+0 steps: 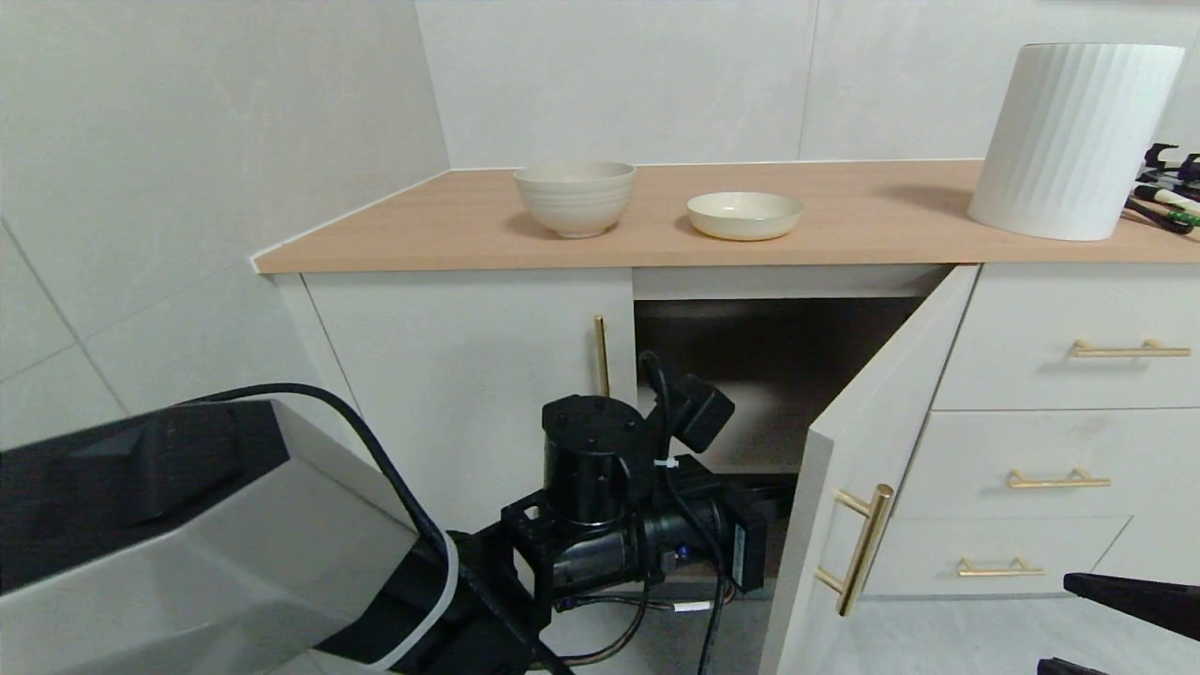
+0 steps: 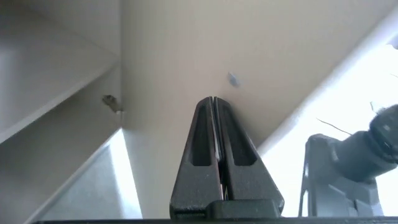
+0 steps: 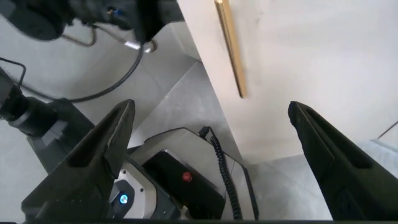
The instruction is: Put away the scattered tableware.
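My left pincer is clenched flat on nothing. It points into the open cabinet, with a bare shelf beside it.

Up on the table sits the ribbed cream bowl, upright and nearest the corner. The shallow cream dish is just beside it, and the two are apart. Neither is put away yet.

The cabinet door is only partly open, gold handle facing out. I'd say access is still being made and both pieces are left to go.

Further right there's a tall white ribbed container and some pens at the edge. I can't tell if they count as tableware, probably not.

My right pincer is released, fingers spread wide. It is low by the door's outer face and holds nothing.

Progress is early: storage is partly open, zero items moved. Next is likely a further push on the door.
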You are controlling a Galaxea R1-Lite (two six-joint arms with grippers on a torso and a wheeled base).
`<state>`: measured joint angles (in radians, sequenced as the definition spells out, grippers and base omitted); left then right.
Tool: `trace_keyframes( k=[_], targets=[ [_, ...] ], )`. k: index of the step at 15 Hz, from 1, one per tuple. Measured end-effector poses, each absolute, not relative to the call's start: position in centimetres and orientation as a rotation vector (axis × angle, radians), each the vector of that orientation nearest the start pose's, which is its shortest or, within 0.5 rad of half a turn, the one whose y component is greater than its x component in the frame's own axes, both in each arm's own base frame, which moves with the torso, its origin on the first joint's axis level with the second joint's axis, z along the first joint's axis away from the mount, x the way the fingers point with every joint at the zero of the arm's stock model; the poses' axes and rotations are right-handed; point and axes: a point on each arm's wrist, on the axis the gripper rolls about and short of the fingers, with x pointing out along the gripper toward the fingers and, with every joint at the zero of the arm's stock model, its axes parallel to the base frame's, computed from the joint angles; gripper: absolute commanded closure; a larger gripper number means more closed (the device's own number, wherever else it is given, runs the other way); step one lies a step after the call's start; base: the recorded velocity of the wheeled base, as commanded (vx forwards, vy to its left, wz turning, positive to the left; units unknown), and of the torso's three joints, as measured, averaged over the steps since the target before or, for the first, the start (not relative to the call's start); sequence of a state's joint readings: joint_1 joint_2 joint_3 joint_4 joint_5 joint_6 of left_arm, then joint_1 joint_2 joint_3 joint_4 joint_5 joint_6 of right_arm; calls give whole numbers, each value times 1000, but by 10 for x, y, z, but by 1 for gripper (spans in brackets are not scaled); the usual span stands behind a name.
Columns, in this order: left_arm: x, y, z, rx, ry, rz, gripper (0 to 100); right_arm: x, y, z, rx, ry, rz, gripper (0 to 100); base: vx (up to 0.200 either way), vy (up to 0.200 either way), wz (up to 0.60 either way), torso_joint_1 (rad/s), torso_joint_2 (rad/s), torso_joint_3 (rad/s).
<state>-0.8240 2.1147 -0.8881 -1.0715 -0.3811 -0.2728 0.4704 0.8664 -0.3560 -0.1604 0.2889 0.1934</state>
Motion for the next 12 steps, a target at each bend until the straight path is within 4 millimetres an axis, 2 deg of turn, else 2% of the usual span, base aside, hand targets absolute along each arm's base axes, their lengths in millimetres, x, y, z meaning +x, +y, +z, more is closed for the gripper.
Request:
trace_keyframes(
  k=[2, 5, 12],
  targets=[
    [261, -293, 105, -202, 329, -1166, 100, 77, 47, 175, 150, 424, 715, 0, 0, 0, 0, 0, 0, 0],
    [264, -298, 109, -222, 342, -1166, 100, 77, 46, 175, 150, 422, 716, 0, -200, 0, 0, 2, 4, 4],
    [277, -311, 116, -232, 357, -1170, 100, 75, 47, 175, 153, 421, 747, 0, 0, 0, 0, 0, 0, 0]
  ],
)
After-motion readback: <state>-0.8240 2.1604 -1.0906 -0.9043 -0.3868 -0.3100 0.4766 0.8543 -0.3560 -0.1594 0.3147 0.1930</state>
